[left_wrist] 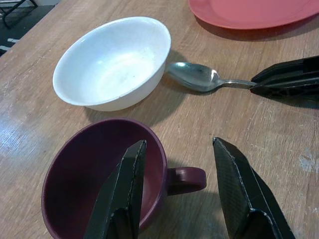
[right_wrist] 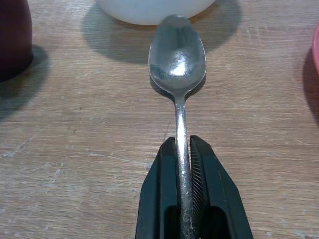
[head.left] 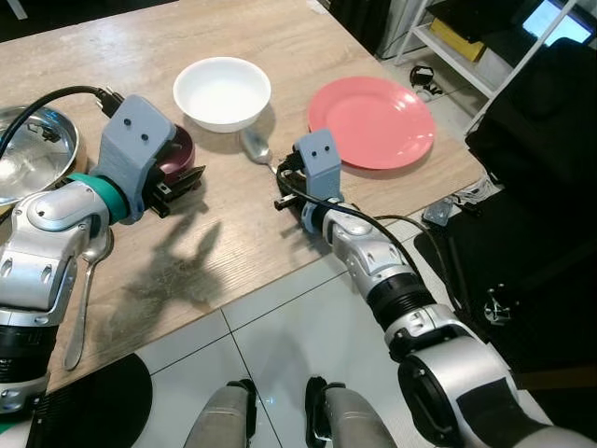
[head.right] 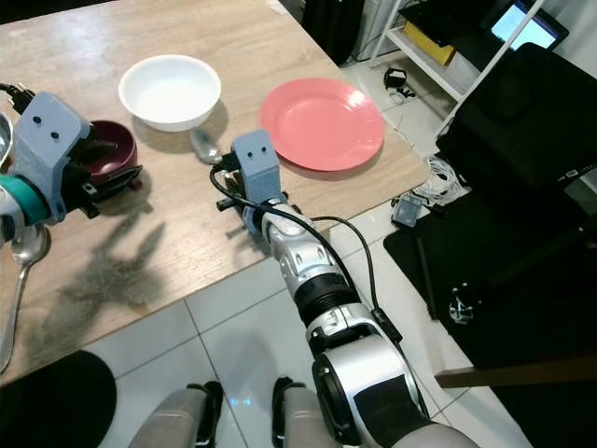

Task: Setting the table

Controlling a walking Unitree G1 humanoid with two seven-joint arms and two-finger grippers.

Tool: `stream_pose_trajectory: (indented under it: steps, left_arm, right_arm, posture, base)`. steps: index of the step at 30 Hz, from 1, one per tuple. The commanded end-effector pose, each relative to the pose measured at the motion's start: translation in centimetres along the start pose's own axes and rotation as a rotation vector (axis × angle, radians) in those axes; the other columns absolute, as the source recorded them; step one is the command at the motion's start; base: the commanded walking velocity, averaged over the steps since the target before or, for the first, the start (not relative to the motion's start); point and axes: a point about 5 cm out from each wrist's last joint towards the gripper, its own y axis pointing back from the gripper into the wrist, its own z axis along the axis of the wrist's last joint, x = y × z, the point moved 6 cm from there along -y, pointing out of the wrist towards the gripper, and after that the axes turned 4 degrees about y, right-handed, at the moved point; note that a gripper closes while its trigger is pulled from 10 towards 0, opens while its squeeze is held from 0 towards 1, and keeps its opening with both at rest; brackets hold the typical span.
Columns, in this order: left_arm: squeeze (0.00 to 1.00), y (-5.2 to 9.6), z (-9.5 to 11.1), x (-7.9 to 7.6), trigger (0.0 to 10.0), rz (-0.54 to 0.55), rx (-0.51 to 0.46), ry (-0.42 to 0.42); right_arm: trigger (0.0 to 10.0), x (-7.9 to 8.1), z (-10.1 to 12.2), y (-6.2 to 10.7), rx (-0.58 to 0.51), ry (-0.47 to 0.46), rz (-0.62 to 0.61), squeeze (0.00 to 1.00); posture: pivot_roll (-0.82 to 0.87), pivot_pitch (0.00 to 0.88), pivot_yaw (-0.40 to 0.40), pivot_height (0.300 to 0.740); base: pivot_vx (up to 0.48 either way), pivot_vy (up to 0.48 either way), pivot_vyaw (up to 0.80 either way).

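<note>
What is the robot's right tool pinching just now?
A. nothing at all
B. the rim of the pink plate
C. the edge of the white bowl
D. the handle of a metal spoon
D: the right tool is shut on the spoon handle, its bowl end lying by the white bowl.

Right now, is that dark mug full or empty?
Empty: the left wrist view looks into the upright mug and shows bare inside walls, no liquid.

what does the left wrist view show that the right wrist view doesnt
Left wrist alone: the open left pincer straddling the maroon mug's rim, the mug's handle, the white bowl's inside, and a broad stretch of the pink plate.
Right wrist alone: the right pincer shut on the spoon's handle, seen close up.
Both: the spoon, bowl, mug and wooden table.
</note>
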Motion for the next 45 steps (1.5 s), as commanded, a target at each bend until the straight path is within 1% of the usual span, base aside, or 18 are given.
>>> stream_pose_trajectory:
  steps: [1,4,5,6,7,11,15,16,19,20,21,23,26,28,32,41,42,45]
  left_arm:
    - [0.00,0.0,-0.7,-0.4,10.0,-0.009,0.018,0.016]
    - [0.00,0.0,-0.7,-0.4,10.0,-0.008,0.019,0.017]
    - [0.00,0.0,-0.8,-0.4,10.0,-0.009,0.019,0.018]
    - [0.00,0.0,-0.8,-0.4,10.0,-0.009,0.019,0.018]
    - [0.00,0.0,-0.8,-0.4,10.0,-0.009,0.020,0.019]
    - [0.00,0.0,-0.9,-0.5,10.0,-0.009,0.021,0.020]
    - [0.00,0.0,-0.9,-0.5,10.0,-0.008,0.021,0.020]
    - [0.00,-0.1,-0.9,-0.4,10.0,-0.008,0.022,0.021]
    - [0.00,-0.1,-0.9,-0.4,10.0,-0.007,0.022,0.021]
    - [0.00,-0.1,-0.9,-0.4,10.0,-0.006,0.022,0.022]
    - [0.00,-0.1,-0.9,-0.4,10.0,-0.006,0.022,0.022]
    - [0.00,-0.1,-1.0,-0.4,10.0,-0.006,0.022,0.022]
    - [0.00,-0.1,-1.0,-0.4,10.0,-0.006,0.022,0.022]
    - [0.00,-0.1,-1.0,-0.3,10.0,-0.006,0.022,0.021]
    - [0.00,-0.1,-1.0,-0.3,10.0,-0.006,0.022,0.021]
    - [0.00,-0.2,-0.9,-0.4,10.0,-0.010,0.020,0.021]
    - [0.00,-0.2,-0.9,-0.4,10.0,-0.010,0.020,0.021]
    - [0.00,-0.2,-0.9,-0.4,10.0,-0.009,0.020,0.021]
  right_arm:
    - [0.0,0.3,-3.8,0.6,0.124,-0.023,-0.001,0.00]
    - [0.0,-0.1,-4.0,0.6,0.131,-0.019,-0.017,0.00]
    - [8.6,-0.1,-3.9,0.6,0.130,-0.017,-0.017,0.00]
    - [8.6,-0.1,-3.9,0.6,0.130,-0.017,-0.017,0.00]
    - [10.0,-0.1,-3.9,0.6,0.130,-0.011,-0.013,0.00]
    - [10.0,-0.2,-3.9,0.6,0.129,-0.006,-0.013,0.00]
    - [10.0,-0.7,-4.0,0.7,0.133,0.000,-0.031,0.00]
    - [10.0,-1.2,-4.0,0.8,0.136,0.004,-0.049,0.00]
    - [10.0,-1.6,-4.1,0.8,0.137,0.005,-0.063,0.00]
    - [10.0,-2.2,-4.0,0.9,0.135,0.010,-0.082,0.00]
    - [10.0,-2.2,-4.0,0.9,0.135,0.010,-0.082,0.00]
    - [10.0,-2.9,-3.8,1.0,0.123,0.014,-0.100,0.00]
    - [10.0,-3.1,-3.7,1.0,0.120,0.016,-0.104,0.00]
    - [10.0,-3.6,-3.4,1.1,0.111,0.024,-0.113,0.00]
    - [10.0,-3.7,-3.2,1.1,0.101,0.029,-0.106,0.00]
    - [10.0,-2.9,-3.0,0.9,0.080,0.044,-0.059,0.00]
    - [10.0,-2.8,-2.9,0.9,0.078,0.044,-0.057,1.00]
    - [10.0,-2.8,-2.8,0.9,0.069,0.038,-0.053,1.00]
  posture:
    - [0.19,0.133,0.011,0.740]
    - [0.19,0.135,0.010,0.740]
    - [0.19,0.135,0.010,0.740]
    - [0.19,0.135,0.010,0.740]
    - [0.19,0.135,0.010,0.740]
    - [0.19,0.135,0.010,0.740]
    - [0.18,0.138,0.008,0.740]
    - [0.18,0.137,0.008,0.740]
    - [0.18,0.138,0.008,0.740]
    - [0.18,0.139,0.008,0.740]
    - [0.18,0.139,0.008,0.740]
    - [0.18,0.139,0.009,0.740]
    - [0.18,0.139,0.010,0.740]
    - [0.19,0.138,0.011,0.740]
    - [0.19,0.139,0.012,0.740]
    - [0.19,0.140,0.014,0.740]
    - [0.19,0.140,0.014,0.740]
    - [0.19,0.140,0.014,0.740]
  base:
    - [0.000,0.000,0.00]
    - [0.000,0.000,0.00]
    - [0.000,0.000,0.00]
    - [0.000,0.000,0.00]
    - [0.000,0.000,0.00]
    - [0.000,0.000,0.00]
    - [0.000,0.000,0.00]
    - [0.000,0.000,0.00]
    - [0.000,0.000,0.00]
    - [0.000,0.000,0.00]
    - [0.000,0.000,0.00]
    - [0.000,0.000,0.00]
    - [0.000,0.000,0.00]
    - [0.000,0.000,0.00]
    - [0.000,0.000,0.00]
    - [0.000,0.000,0.00]
    - [0.000,0.000,0.00]
    - [0.000,0.000,0.00]
